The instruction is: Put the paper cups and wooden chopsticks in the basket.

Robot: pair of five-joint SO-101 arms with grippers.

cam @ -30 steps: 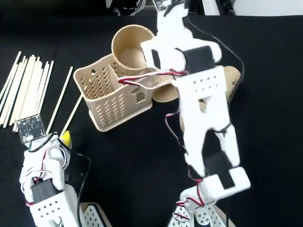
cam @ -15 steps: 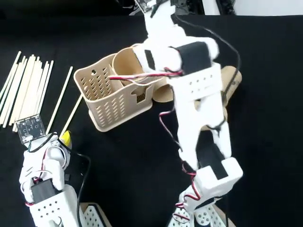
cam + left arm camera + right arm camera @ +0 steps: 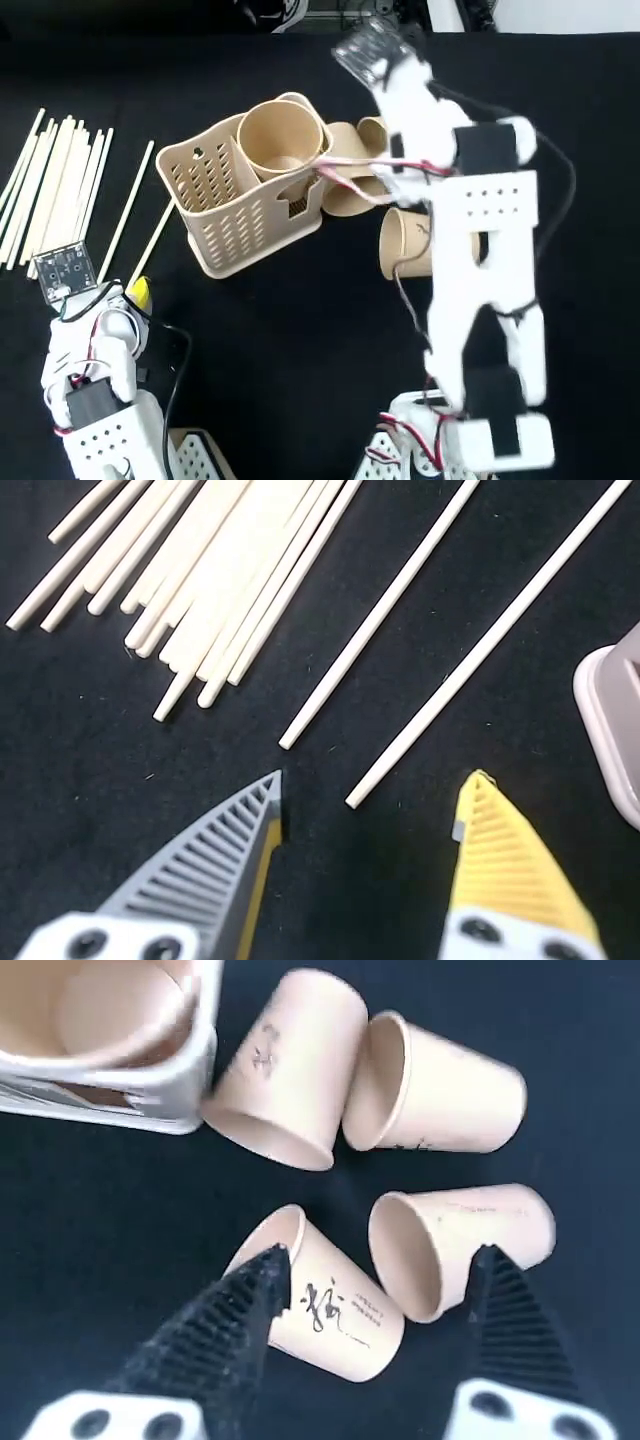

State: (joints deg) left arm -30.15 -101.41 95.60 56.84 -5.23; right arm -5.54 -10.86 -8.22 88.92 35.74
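Hanging open and empty, the right gripper (image 3: 378, 1260) has one lying paper cup (image 3: 330, 1312) beside one fingertip and a second cup (image 3: 462, 1240) between the fingers; two more cups (image 3: 285, 1080) lie beyond the tips, next to the basket (image 3: 195, 1085), which holds an upright cup (image 3: 282, 135). Left gripper (image 3: 378, 780) likewise spread, gripping nothing: one loose chopstick (image 3: 480, 652) ends between its fingertips, another chopstick (image 3: 385, 607) just past the grey finger, chopstick bundle (image 3: 215, 575) farther out.

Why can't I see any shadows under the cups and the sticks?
Right wrist view: the paper cups lie on black cloth, so dark that shadows vanish into it. Left wrist view: the same under the bright chopsticks. High view: soft, even light, no glare on the basket.
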